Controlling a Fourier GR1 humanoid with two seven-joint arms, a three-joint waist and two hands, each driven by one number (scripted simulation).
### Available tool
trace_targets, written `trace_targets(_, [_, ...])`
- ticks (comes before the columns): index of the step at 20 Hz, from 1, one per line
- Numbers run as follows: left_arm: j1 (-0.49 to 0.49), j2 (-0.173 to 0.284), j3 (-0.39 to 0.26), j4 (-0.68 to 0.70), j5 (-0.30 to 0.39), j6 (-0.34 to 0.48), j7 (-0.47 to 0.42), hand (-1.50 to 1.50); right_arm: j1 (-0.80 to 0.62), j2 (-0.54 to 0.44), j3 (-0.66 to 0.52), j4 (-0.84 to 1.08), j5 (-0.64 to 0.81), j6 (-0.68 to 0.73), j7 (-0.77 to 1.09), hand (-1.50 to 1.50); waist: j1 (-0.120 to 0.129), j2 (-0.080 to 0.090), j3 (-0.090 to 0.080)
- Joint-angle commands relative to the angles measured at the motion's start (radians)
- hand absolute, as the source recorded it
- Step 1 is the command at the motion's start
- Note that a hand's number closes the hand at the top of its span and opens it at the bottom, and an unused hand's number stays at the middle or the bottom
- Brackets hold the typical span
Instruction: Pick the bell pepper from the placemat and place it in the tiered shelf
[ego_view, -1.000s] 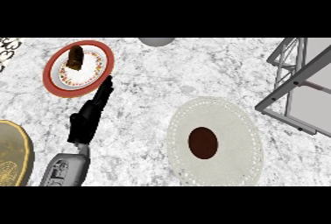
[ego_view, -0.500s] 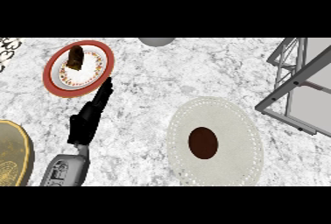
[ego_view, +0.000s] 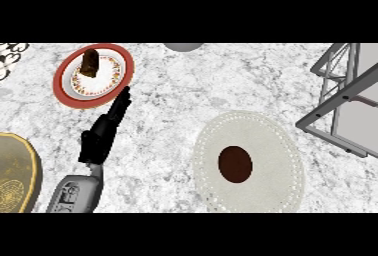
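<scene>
Dark red bell pepper (ego_view: 235, 164) left of centre on white placemat (ego_view: 284, 150).

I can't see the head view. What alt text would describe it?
A dark reddish-brown bell pepper lies on a round white placemat on a marble counter, with a grey metal tiered shelf at the right edge. The robot's left hand, open, points toward a red-rimmed plate holding a brown item.

Kitchen, marble counter (ego_view: 192, 90), red-rimmed plate (ego_view: 94, 75) with what may be food, metal tiered shelf (ego_view: 347, 100)
</scene>
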Motion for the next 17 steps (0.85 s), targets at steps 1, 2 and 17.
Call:
trace_targets(1, [-0.019, -0.025, -0.016, -0.002, -0.008, 0.015, 0.017, 0.00, -0.030, -0.081, -0.019, 0.065, -0.010, 0.020, 0.116, -1.50, 0.006, 0.007, 0.002])
trace_targets(2, [-0.025, 0.000, -0.010, -0.022, 0.002, -0.012, 0.031, 0.00, -0.011, -0.081, -0.005, 0.064, 0.008, 0.003, 0.108, -1.50, 0.021, 0.012, 0.004])
trace_targets(17, [-0.024, -0.027, -0.022, -0.030, -0.006, 0.011, 0.005, 0.00, 0.155, -0.174, 0.062, 0.043, 0.098, 0.183, -0.015, -1.50, 0.018, 0.032, 0.018])
